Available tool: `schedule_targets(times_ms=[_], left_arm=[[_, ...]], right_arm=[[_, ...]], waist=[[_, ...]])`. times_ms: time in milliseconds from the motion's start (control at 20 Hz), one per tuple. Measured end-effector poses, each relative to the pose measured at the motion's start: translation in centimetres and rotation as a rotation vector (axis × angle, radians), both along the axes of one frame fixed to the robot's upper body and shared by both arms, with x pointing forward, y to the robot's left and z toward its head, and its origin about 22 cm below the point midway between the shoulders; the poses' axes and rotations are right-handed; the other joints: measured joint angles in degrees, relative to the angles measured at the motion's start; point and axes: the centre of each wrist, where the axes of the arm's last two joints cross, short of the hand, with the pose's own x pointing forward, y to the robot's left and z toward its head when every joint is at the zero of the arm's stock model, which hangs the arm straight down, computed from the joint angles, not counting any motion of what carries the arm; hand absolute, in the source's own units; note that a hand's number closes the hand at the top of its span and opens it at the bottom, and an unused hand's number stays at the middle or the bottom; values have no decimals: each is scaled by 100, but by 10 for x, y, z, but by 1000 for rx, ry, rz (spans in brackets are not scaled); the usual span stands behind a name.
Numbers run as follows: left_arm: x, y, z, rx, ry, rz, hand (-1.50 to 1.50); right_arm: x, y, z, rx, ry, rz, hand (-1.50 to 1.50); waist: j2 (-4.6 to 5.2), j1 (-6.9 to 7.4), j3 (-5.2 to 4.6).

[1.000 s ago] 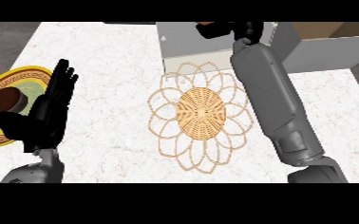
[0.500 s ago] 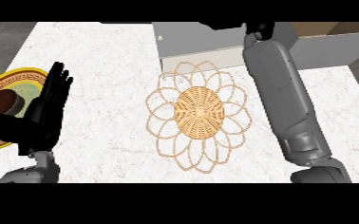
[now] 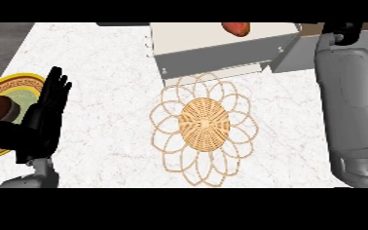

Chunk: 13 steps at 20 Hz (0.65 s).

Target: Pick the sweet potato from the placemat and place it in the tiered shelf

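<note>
The reddish-brown sweet potato (image 3: pixel 236 28) lies on the top level of the pale tiered shelf (image 3: pixel 208 46) at the far edge of the counter, with no hand touching it. The woven flower-shaped placemat (image 3: pixel 205 126) lies bare in the middle. My right hand (image 3: pixel 344 31) shows only in part at the upper right, off to the right of the shelf and apart from the potato, with its grey forearm running down the right edge. My left hand (image 3: pixel 42 119) rests open at the left, fingers up.
A yellow-rimmed plate (image 3: pixel 16 84) with a brown item (image 3: pixel 7 108) on it sits at the left edge, partly behind my left hand. The white marble counter (image 3: pixel 108 68) stretches between the plate and the placemat.
My right arm has swung to the right, away from above the shelf. The sweet potato, hidden under the hand before, now lies uncovered on the shelf. The left hand stays put.
</note>
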Motion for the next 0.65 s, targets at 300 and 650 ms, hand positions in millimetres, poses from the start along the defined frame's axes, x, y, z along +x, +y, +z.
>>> schedule_targets(times_ms=[300, 650], left_arm=[[-4, 4, 0, -1, 1, -1, 0], [0, -5, 2, -3, -3, -10, 0]], right_arm=[[-50, -70, 2, 24, 23, -13, -150], [-99, -135, 1, 31, 16, 29, -150]], waist=[[7, -8, 2], [32, 47, 3]])
